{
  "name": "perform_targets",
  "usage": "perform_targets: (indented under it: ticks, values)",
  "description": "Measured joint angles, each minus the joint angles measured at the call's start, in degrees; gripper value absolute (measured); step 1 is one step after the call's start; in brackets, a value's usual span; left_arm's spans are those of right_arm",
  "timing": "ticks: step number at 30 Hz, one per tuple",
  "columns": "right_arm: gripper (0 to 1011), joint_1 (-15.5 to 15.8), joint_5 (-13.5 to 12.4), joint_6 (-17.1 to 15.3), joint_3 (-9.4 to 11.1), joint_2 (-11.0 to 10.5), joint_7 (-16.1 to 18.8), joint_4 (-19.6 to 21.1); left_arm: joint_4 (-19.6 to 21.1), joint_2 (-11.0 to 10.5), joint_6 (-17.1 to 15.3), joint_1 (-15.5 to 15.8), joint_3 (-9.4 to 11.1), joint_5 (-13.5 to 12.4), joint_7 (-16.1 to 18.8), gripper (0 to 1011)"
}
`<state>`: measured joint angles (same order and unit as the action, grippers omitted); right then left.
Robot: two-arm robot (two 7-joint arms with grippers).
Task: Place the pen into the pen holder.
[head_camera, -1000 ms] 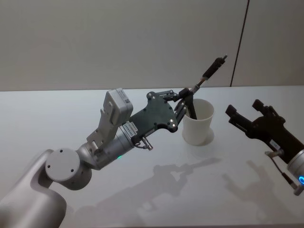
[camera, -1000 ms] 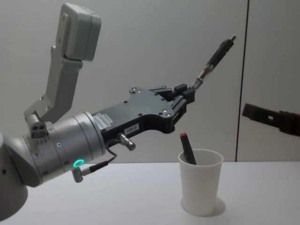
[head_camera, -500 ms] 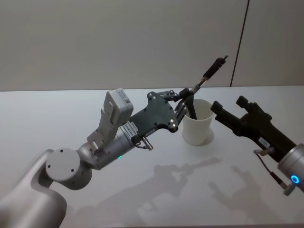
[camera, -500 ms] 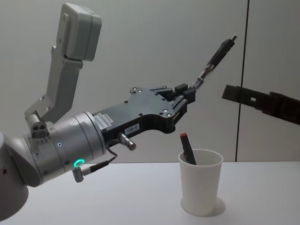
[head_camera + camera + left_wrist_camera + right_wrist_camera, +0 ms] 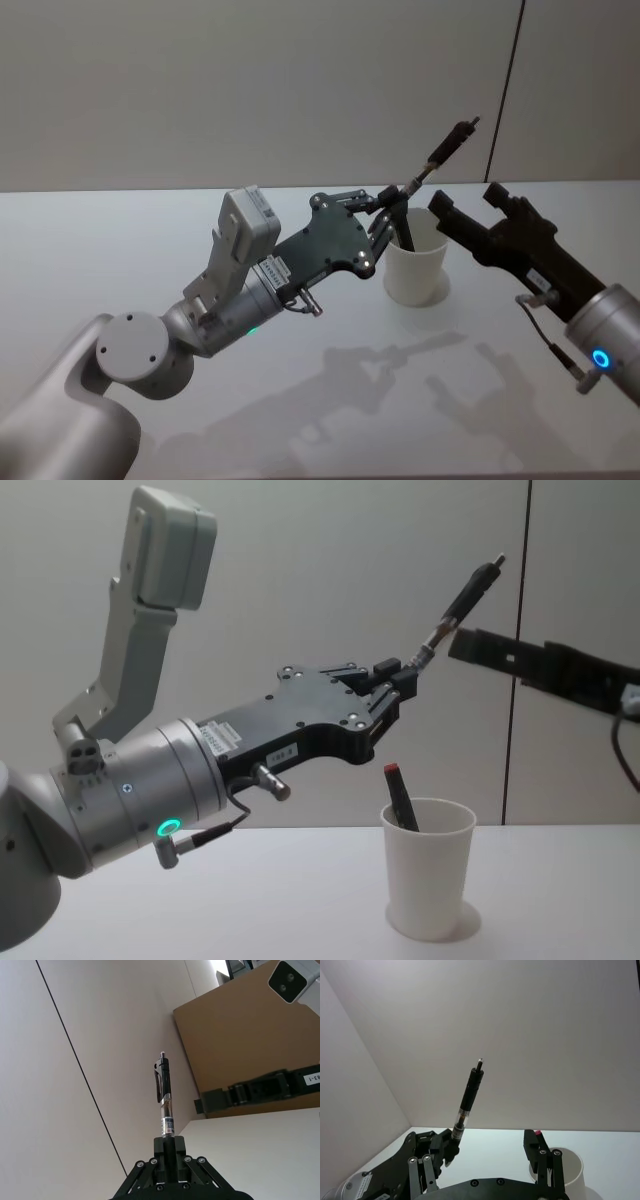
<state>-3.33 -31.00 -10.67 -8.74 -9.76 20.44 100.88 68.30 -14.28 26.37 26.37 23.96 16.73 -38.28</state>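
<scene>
right gripper [image 5: 462,216] moved in — fingers spread beside pen [image 5: 437,157] | left gripper [image 5: 392,200] fingers clamp pen above pen holder [image 5: 417,258]

White table [image 5: 150,240], white paper-cup pen holder [image 5: 416,262] upright on it.

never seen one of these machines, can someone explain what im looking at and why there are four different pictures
This is a robot with two arms, each ending in a gripper. One picture comes from a camera on its head, one from its chest, and one from each wrist. On a white table stands a white paper cup used as a pen holder, with a red-tipped pen inside. The left gripper is shut on a black pen, holding it tilted up in the air above and beside the cup. The right gripper, open, reaches in from the right, close to the held pen. The wrist pictures look along each gripper at that same pen.
</scene>
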Motion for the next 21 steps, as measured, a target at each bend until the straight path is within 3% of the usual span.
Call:
perform_targets:
  ticks: [21]
  values:
    - [1002,-3.24,-2.92,-1.15,-0.94,2.01,-1.86,-0.33,0.00,0.00,-0.01,0.00,0.00,0.00,0.00,130]
